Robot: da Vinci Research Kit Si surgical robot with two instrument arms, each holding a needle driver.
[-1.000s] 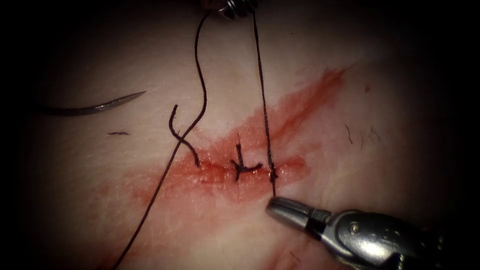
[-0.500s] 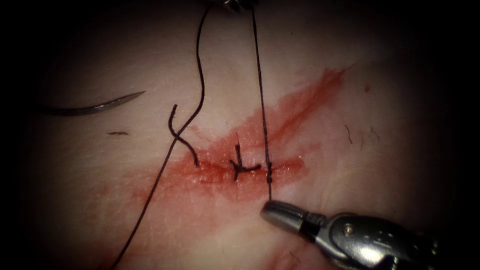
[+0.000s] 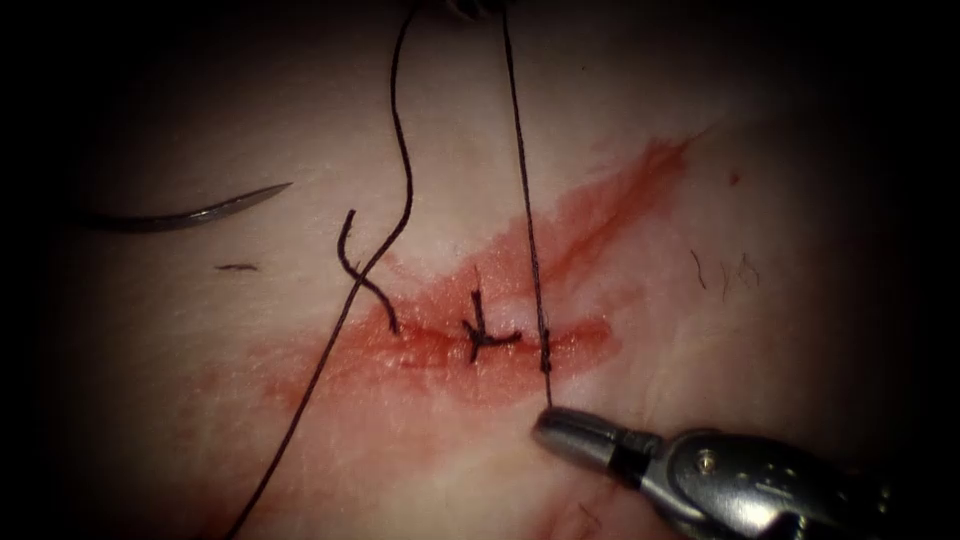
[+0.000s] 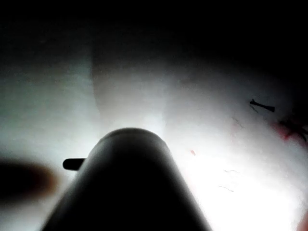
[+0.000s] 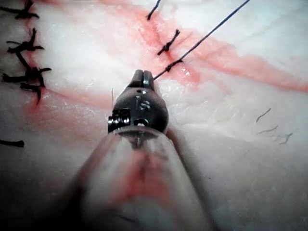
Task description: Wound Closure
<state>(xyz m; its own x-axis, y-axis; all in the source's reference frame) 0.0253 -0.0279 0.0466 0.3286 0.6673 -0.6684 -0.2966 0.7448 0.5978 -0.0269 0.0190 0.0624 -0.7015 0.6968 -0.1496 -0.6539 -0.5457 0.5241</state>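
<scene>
Red fluid [image 3: 560, 260] stains the pale tissue [image 3: 780, 200] along the cut [image 3: 430, 345], which runs about 9 to 3 o'clock across the endoscope view. My right gripper [image 3: 550, 425] sits at 5 o'clock just below the cut, its jaws pressed together on the short end of the thread [image 3: 525, 200]; that strand rises taut from the jaws, through a small knot [image 3: 545, 355] at the right end of the cut, toward 12 o'clock, where my left gripper [image 3: 470, 8] is a glint at the edge and I cannot tell how its jaws stand. I count one needle [image 3: 200, 212], curved and dark, lying free on the tissue at 9 o'clock, left of the cut, held by neither gripper and not in the tissue. Along the cut I count one finished stitch [image 3: 480, 330] with upright tails, a loose curled thread end [image 3: 360, 270] to its left, and the knot under tension. A second long strand [image 3: 330, 350] falls from 12 o'clock toward 7 o'clock. One tiny thread scrap [image 3: 236, 267] lies below the needle.
</scene>
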